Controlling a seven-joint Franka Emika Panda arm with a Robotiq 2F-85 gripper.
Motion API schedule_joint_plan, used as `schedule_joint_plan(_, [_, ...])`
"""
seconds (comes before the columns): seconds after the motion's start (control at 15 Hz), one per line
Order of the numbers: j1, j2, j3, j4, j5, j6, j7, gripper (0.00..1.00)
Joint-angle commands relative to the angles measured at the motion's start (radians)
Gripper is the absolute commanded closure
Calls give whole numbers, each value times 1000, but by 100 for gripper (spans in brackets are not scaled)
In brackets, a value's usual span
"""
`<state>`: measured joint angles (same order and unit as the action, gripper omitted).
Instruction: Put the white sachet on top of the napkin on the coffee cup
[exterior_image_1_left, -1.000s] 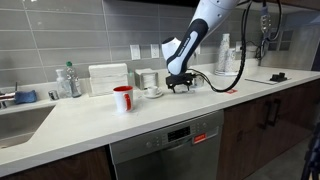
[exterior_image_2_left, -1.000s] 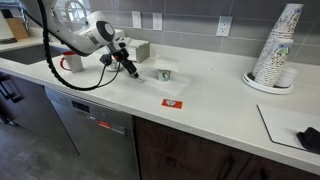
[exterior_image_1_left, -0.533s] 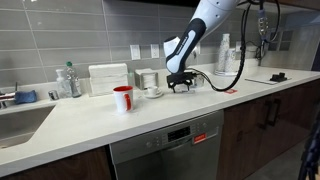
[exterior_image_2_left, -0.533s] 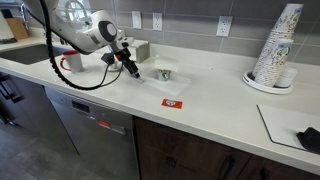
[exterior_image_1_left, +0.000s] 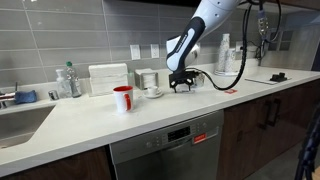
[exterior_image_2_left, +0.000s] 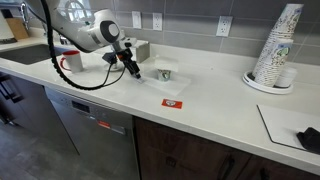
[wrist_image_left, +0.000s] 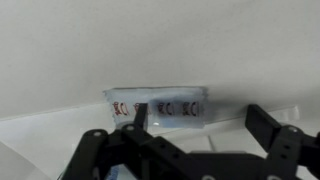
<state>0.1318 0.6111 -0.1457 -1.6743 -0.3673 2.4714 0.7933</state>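
The white sachet (wrist_image_left: 160, 103), a flat packet with red lettering, lies on the white counter just ahead of my gripper (wrist_image_left: 200, 128) in the wrist view, closer to one finger than the other. It also shows in an exterior view (exterior_image_2_left: 163, 74). My gripper (exterior_image_2_left: 131, 70) is open and empty, low over the counter beside it, and shows too in an exterior view (exterior_image_1_left: 180, 86). The pale coffee cup (exterior_image_1_left: 148, 80) stands by the wall behind the red mug (exterior_image_1_left: 122, 98). I cannot make out the napkin on it.
A small red label (exterior_image_2_left: 173, 102) lies on the counter near the front edge. A stack of paper cups (exterior_image_2_left: 278, 50) stands on a plate farther along. Bottles (exterior_image_1_left: 68, 80) and a sink (exterior_image_1_left: 20, 120) are at the other end.
My gripper has barely moved. Nothing else has moved.
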Motion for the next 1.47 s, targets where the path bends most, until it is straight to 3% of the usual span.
schedule_joint_plan(0.0, [5,15,-17,15,33,-16,-41,32])
schedule_joint_plan(0.07, [8,16,-19,17,32,-19,-43,40])
schedule_joint_plan(0.2, [11,16,-19,22,32,-21,-44,40])
schedule_joint_plan(0.33, [13,16,-19,23,30,-24,-50,48])
schedule_joint_plan(0.4, [13,16,-19,24,31,-28,-54,53])
schedule_joint_plan(0.47, [14,17,-19,26,31,-31,-56,65])
schedule_joint_plan(0.6, [14,16,-18,27,32,-44,-66,63])
schedule_joint_plan(0.67, [16,16,-20,28,31,-48,-67,69])
schedule_joint_plan(0.8, [15,16,-20,31,31,-58,-70,69])
schedule_joint_plan(0.87, [14,17,-20,32,32,-65,-71,79])
schedule_joint_plan(1.07, [13,17,-18,36,31,-84,-76,85])
schedule_joint_plan(1.13, [13,17,-17,36,31,-86,-77,83])
schedule_joint_plan(1.2, [13,17,-18,36,30,-87,-78,96])
schedule_joint_plan(1.4, [13,17,-17,37,32,-94,-79,100])
